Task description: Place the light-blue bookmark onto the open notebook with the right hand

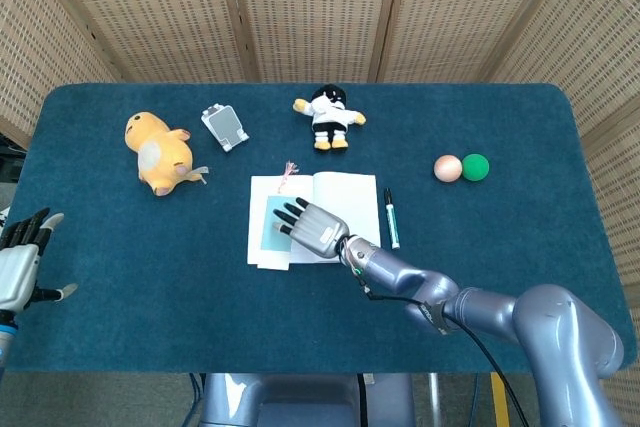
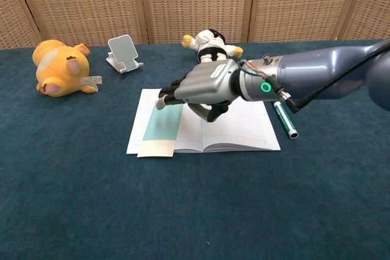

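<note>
1. Two views agree on where our task's thing is: the light-blue rectangular bookmark with a cream lower end (image 2: 161, 128) lies flat on the left page of the open white lined notebook (image 2: 234, 127), its cream end reaching just past the near edge of that page.
2. Our right hand (image 2: 204, 85) is over the book near the spine, fingers extended over the bookmark's upper part; whether the tips touch the paper we cannot tell.
3. Our left hand (image 1: 20, 262) sits at the far left table edge, well apart from the book, fingers spread and empty.
4. We judge the placing itself not yet done, so the step in hand is bringing the fingers to bear on the bookmark.
5. The next move calls for sliding the bookmark toward the spine with the right hand's fingertips, and for keeping the arm clear of the green-and-white marker pen (image 2: 284, 120) lying just beside the notebook's right edge.
</note>
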`<state>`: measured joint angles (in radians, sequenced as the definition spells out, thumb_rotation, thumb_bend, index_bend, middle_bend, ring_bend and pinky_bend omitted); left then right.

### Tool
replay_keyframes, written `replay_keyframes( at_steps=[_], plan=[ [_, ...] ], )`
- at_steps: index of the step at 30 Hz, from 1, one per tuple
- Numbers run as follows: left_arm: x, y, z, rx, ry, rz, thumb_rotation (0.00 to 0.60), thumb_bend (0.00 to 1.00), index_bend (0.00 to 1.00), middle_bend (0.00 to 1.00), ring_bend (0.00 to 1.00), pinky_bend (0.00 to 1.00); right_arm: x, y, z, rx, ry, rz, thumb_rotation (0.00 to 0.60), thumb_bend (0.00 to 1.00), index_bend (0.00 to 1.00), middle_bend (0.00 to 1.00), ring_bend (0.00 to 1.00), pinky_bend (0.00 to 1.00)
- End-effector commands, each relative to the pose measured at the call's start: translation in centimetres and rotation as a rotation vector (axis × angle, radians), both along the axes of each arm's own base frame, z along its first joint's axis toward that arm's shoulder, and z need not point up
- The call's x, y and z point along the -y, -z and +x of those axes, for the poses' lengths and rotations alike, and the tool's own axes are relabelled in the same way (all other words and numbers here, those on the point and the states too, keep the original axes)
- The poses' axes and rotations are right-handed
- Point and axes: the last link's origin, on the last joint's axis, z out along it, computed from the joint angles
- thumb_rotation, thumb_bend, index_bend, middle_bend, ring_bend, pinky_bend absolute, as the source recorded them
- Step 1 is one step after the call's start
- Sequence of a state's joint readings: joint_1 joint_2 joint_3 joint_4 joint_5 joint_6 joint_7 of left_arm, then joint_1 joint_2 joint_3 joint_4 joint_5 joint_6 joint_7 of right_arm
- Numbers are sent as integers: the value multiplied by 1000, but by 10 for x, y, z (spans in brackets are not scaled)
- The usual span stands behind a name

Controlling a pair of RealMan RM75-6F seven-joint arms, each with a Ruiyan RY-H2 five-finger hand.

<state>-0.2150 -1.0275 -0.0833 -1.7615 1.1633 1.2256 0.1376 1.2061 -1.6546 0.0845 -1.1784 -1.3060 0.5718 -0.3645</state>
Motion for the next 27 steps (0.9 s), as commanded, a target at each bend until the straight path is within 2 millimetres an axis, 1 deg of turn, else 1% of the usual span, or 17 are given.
replay_keyframes(
  at_steps=[1, 8, 13, 20, 27],
  plan=[
    [-1, 0, -1, 0, -4, -2, 600, 0, 0, 0, 0, 0, -2, 8, 0, -14, -1, 6, 600, 1000, 0, 0, 0, 117],
    [-3, 1, -2, -1, -10, -5, 600, 0, 0, 0, 0, 0, -3, 22, 3, -32, 5, 14, 600, 1000, 0, 0, 0, 117],
    [-4, 1, -3, -3, -14, -5, 600, 0, 0, 0, 0, 0, 0, 26, -3, -74, -15, -2, 600, 1000, 0, 0, 0, 117],
    [-5, 1, -2, -6, -12, -10, 600, 0, 0, 0, 0, 0, 0, 25, -14, -126, -37, -8, 600, 1000, 0, 0, 0, 117],
    [-3, 1, -1, -6, -8, -7, 600, 0, 0, 0, 0, 0, 2, 14, -25, -172, -72, -31, 600, 1000, 0, 0, 0, 117]
  ],
)
